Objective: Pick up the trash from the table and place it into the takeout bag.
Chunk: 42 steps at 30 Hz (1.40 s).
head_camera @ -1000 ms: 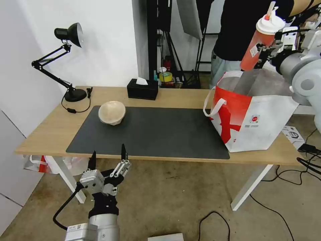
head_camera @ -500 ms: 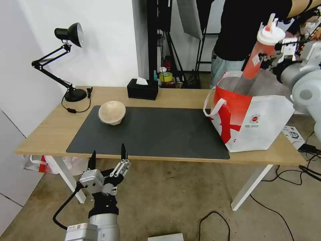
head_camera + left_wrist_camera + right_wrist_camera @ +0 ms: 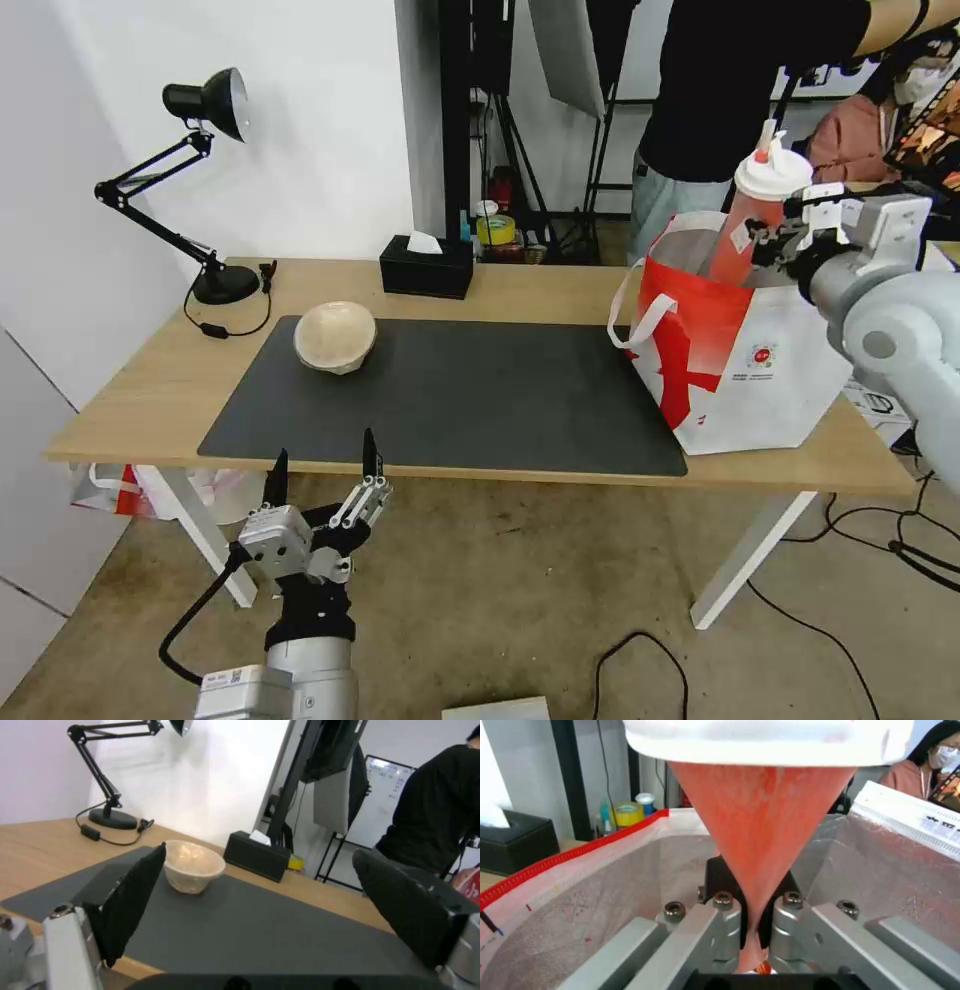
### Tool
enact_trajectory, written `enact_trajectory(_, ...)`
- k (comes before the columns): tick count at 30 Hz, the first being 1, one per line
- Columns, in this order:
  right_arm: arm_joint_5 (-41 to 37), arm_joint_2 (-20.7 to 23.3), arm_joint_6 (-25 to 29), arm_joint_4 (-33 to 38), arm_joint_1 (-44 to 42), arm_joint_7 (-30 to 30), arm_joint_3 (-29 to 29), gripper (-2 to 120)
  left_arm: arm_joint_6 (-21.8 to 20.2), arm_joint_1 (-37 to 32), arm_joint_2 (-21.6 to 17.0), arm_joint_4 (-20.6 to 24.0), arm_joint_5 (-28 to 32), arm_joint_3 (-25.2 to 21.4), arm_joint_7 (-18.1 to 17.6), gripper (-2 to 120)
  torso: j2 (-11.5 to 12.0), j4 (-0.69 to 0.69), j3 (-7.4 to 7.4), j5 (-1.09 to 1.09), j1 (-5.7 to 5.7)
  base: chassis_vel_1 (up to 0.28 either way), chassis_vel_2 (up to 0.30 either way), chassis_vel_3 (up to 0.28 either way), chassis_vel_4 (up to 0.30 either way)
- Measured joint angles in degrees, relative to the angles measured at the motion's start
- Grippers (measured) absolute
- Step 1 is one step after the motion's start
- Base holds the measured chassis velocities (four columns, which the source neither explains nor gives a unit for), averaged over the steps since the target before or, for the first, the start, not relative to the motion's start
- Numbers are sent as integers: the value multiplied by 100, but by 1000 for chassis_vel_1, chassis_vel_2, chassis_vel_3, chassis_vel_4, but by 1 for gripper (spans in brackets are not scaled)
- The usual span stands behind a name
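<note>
**Cup half into the bag, one bowl left on the mat**

Nearest to us, our left gripper (image 3: 322,462) hangs in front of the table (image 3: 140,385), above the level of the top, its two black fingers spread wide and holding nothing. It is parked well short of any trash.

Beyond it lies the dark grey mat (image 3: 470,395), flat and matte. On its far left corner sits the beige paper bowl (image 3: 335,336), upright, with its round mouth facing up; it looks light and thin-walled, and we judge a hard pinch could crumple it or skid it across the mat.

Farther right, our right gripper (image 3: 790,235) is clamped on the red cup (image 3: 748,228) just under its white lid. The cup is tall, tapered and slightly translucent, and it leans with its lower part already inside the takeout bag (image 3: 745,345).

The risks, as we judge them:
- The bag is soft woven fabric with a crinkled foil lining; the cup's base could catch a wall and fold it inward, or drag the bag along the wood.
- Released while tilted, the cup may fall on its side, and any liquid left could leak past the lid or straw.
- The white loop handles near the rim could snag the gripper as it leaves.

Against the far edge stand the black tissue box (image 3: 426,266) and a desk lamp (image 3: 200,180)
</note>
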State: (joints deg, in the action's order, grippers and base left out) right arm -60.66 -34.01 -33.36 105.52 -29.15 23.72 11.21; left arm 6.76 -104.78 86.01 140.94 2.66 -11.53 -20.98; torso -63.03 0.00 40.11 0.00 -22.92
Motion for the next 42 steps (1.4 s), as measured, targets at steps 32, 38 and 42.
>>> enact_trajectory(32, 231, -324, 67, -508, 524, 373, -723, 80, -21, 1, -14, 26, 45, -43, -5, 100, 0, 0, 0, 0, 0, 0, 0, 0, 0)
enact_trajectory(38, 224, -352, 69, -524, 613, 412, -767, 99, -24, 2, -5, 23, 47, -48, -8, 100, 0, 0, 0, 0, 0, 0, 0, 0, 0)
enact_trajectory(42, 183, -346, 78, -497, 642, 421, -762, 100, -26, 0, -2, 23, 47, -49, -8, 100, 0, 0, 0, 0, 0, 0, 0, 0, 0)
